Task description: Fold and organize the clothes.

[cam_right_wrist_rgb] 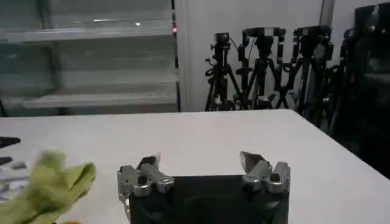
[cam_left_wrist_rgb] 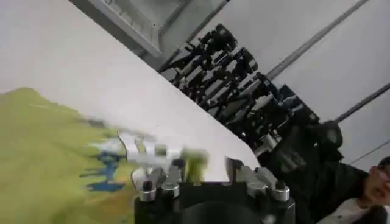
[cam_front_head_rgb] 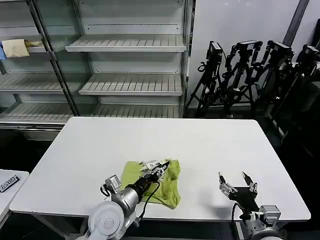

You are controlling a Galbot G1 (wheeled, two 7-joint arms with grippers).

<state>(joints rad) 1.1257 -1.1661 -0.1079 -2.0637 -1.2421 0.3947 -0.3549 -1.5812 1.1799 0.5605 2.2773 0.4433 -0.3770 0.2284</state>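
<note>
1. From the head cam I've got the T-shirt laid in a rough, fairly flat rectangle near the front edge of the white table, roughly 6 o'clock from table centre, a bit toward 7.
2. Left gripper hovers over the shirt at its 12 o'clock edge. The left wrist cam has green fabric between the fingers, but the jaws are open above the shirt; blue-and-white print is visible just beside the fingers.
3. Right gripper hovers over bare table at 3 o'clock from the shirt, well apart from it. Jaws spread wide, nothing in them; right wrist cam confirms.
4. Right wrist cam also catches the shirt's edge off to the side, clear of that gripper.
</note>
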